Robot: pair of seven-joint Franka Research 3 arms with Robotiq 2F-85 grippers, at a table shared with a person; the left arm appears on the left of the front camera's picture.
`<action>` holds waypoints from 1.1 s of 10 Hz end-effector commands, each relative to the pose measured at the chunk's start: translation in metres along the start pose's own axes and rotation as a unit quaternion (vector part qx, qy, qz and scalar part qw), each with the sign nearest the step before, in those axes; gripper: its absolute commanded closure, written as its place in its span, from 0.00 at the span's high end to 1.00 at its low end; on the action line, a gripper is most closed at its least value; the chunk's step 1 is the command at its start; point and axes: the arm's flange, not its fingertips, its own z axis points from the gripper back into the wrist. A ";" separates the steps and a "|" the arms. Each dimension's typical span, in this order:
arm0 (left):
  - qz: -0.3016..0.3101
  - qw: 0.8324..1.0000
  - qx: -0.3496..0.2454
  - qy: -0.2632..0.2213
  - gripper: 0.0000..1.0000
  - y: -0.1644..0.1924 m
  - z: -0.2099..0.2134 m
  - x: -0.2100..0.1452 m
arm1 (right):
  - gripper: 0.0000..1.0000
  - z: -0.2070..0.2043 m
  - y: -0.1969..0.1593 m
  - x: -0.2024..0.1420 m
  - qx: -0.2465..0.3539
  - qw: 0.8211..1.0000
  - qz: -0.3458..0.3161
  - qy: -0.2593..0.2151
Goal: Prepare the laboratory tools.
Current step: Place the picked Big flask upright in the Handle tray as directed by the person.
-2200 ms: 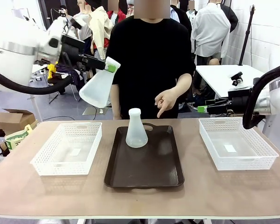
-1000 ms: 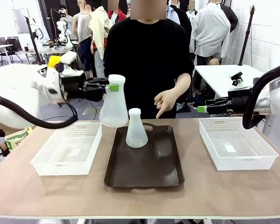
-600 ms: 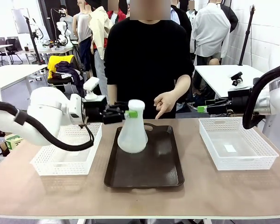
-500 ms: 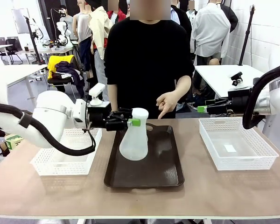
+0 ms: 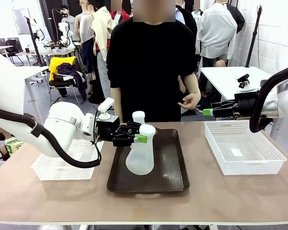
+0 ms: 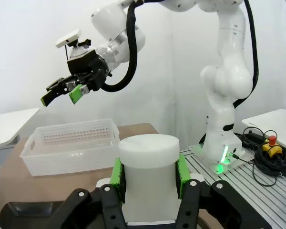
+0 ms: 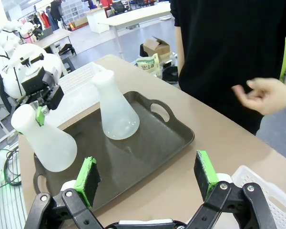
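Note:
Two frosted-white conical flasks are on the dark brown tray [image 5: 170,167]. The near flask [image 5: 140,160] is tilted at the tray's front left, and my left gripper [image 5: 140,138] is shut on its neck from the left. Whether its base touches the tray I cannot tell. In the left wrist view the green pads [image 6: 117,174] clamp the flask's neck [image 6: 148,162]. The second flask [image 5: 138,117] stands behind it, mostly hidden. My right gripper [image 5: 207,112] hangs open above the right basket's far edge. Its wrist view shows both flasks [image 7: 45,140] [image 7: 113,112], the tray [image 7: 152,143] and the gripper's [image 7: 146,179] spread pads.
A white mesh basket [image 5: 62,165] sits left of the tray and another [image 5: 242,153] to its right. A person in black stands at the far edge with a hand [image 5: 189,101] raised above the table. In the left wrist view the right arm's gripper [image 6: 62,90] hangs over a basket [image 6: 71,145].
My left arm has swung the flask down from high on the left onto the tray's front, before the other flask. The person's hand has drawn back from over the tray.

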 end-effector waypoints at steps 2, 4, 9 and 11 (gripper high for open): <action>-0.008 1.000 0.010 -0.014 0.00 0.009 0.001 -0.012 | 1.00 0.001 0.001 -0.001 -0.002 1.000 -0.004 0.007; -0.001 1.000 0.023 -0.008 0.18 0.015 0.008 -0.019 | 1.00 0.001 0.001 -0.001 -0.002 1.000 -0.004 0.007; 0.017 1.000 0.011 -0.001 1.00 0.010 0.016 -0.021 | 1.00 0.001 0.001 -0.001 -0.002 1.000 -0.004 0.007; 0.025 1.000 0.002 0.013 1.00 0.004 0.021 -0.019 | 1.00 0.001 0.001 -0.001 -0.002 1.000 -0.004 0.007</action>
